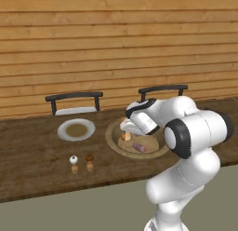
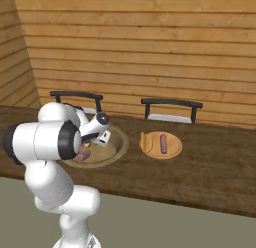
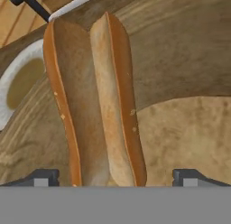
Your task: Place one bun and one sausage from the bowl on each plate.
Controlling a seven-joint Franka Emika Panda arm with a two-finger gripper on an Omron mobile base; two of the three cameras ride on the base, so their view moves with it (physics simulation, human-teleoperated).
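Note:
The tan-olive bowl (image 1: 110, 140) (image 2: 121, 142) (image 3: 189, 51) sits on the wooden counter. It holds a split bun (image 1: 124, 137) (image 3: 97, 105) and a reddish sausage (image 1: 139, 147) (image 2: 83, 155). My gripper (image 1: 127, 128) (image 2: 95, 138) (image 3: 115, 178) is open and lowered into the bowl, with the bun standing between its fingertips (image 3: 43, 178). Left of the bowl lies a white-rimmed plate (image 1: 62, 133) (image 3: 9, 83) with nothing on it. To the bowl's right, a tan plate (image 2: 175, 151) carries a bun (image 2: 142, 140) and a sausage (image 2: 163, 143).
Two small shakers (image 1: 74, 164) (image 1: 89, 163) stand near the counter's front edge, in front of the white-rimmed plate. Two dark chairs (image 1: 74, 103) (image 2: 170, 109) stand behind the counter against the plank wall.

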